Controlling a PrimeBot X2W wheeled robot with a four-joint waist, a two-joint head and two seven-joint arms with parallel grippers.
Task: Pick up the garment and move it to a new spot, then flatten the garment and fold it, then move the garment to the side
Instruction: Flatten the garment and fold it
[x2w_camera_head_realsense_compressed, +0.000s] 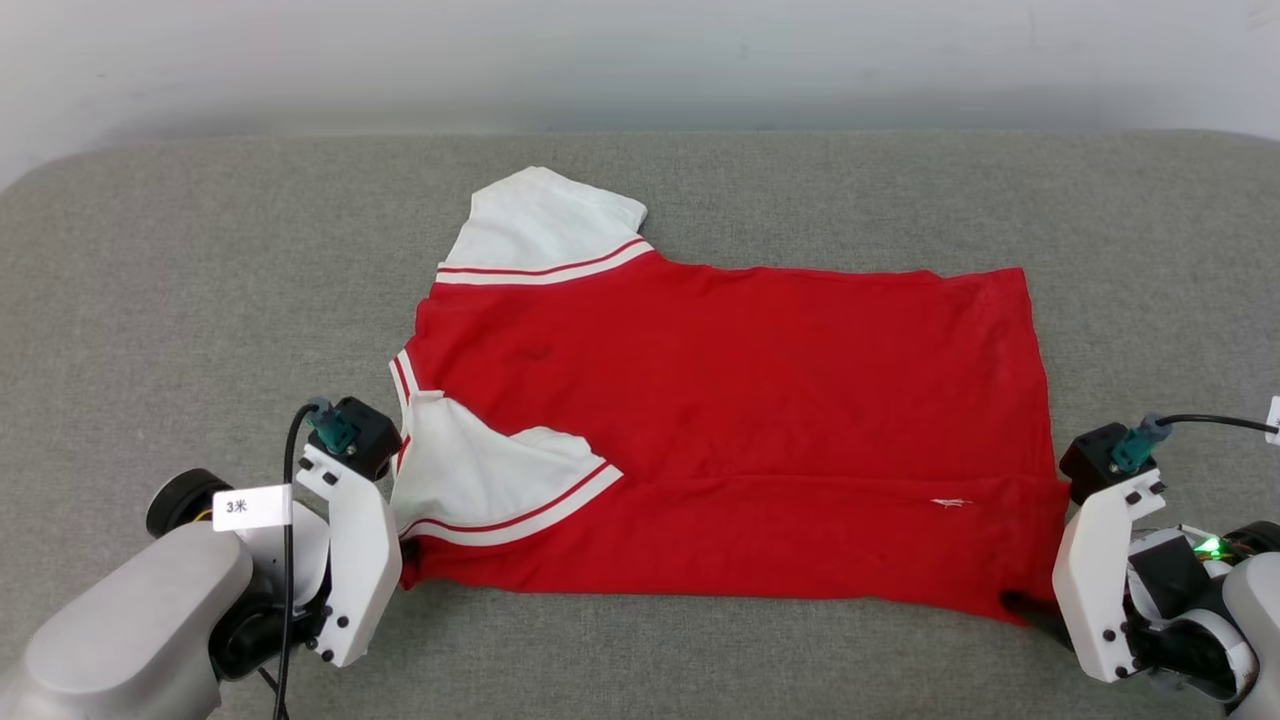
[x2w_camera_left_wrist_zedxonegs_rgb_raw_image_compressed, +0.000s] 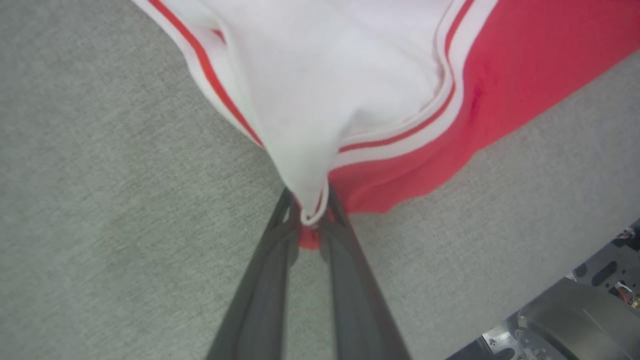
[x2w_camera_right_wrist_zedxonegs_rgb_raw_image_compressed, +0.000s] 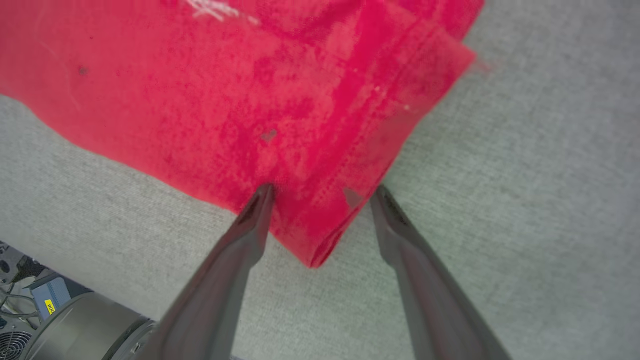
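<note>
One garment (x2w_camera_head_realsense_compressed: 720, 400) is counted, with two white sleeves (x2w_camera_head_realsense_compressed: 540, 220) (each edged in striped trim), on one grey surface (x2w_camera_head_realsense_compressed: 150, 300). Two grippers are counted, the left gripper (x2w_camera_left_wrist_zedxonegs_rgb_raw_image_compressed: 311, 210) and the right gripper (x2w_camera_right_wrist_zedxonegs_rgb_raw_image_compressed: 322, 190), two fingers (x2w_camera_right_wrist_zedxonegs_rgb_raw_image_compressed: 225, 260) apiece.

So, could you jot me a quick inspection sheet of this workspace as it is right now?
Surface: grey fabric-covered pad, garment lying on it.
Job's things: red garment spread out, white sleeves towards the robot's left, near edge seemingly folded over.
Clutter: nothing seen.
End effectors: left end effector shut on the garment's near sleeve corner; right end effector open, its fingers astride the near hem corner.
Cables: black cable looping at the left wrist, with a white label on it; second black cable at the right wrist.
Surroundings: pale wall behind the pad.
</note>
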